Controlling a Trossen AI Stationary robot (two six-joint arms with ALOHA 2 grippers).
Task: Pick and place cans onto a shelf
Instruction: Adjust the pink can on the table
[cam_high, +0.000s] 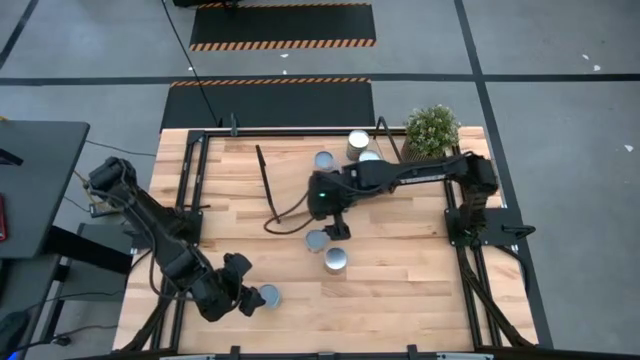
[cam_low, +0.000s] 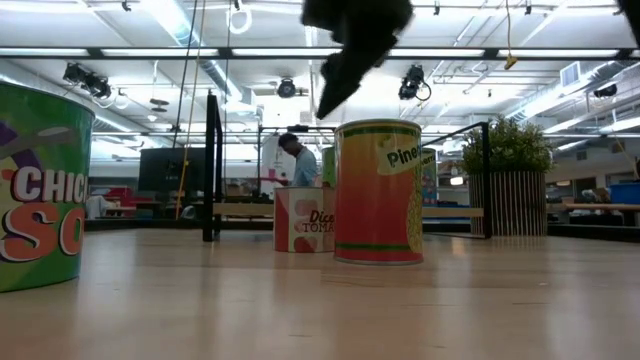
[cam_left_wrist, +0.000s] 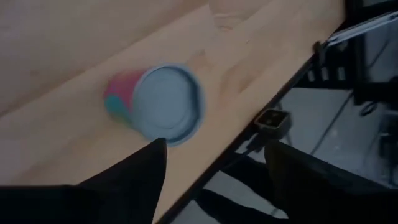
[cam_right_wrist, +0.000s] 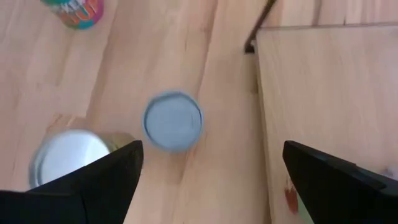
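Note:
At least four cans (cam_high: 357, 146) stand on their bases on the shelf (cam_high: 300, 185), a light board with black frame ends at the table's far middle. Two more cans (cam_high: 317, 240) (cam_high: 336, 260) stand on the tabletop just nearer. My right gripper (cam_high: 336, 230) hangs open above them, touching nothing. Its wrist view shows a pale-blue can top (cam_right_wrist: 173, 121) between the fingers and a white one (cam_right_wrist: 68, 155) beside it. Another can (cam_high: 268, 296) stands by the table's near edge. My left gripper (cam_high: 243, 295) is open right next to it, apart from it (cam_left_wrist: 161, 102).
A small potted plant (cam_high: 432, 130) stands at the table's far right corner. A black cable (cam_high: 285, 215) loops over the table by the shelf's left end. In the low view a large green can (cam_low: 40, 190) stands close on the left. A person shows far behind the table.

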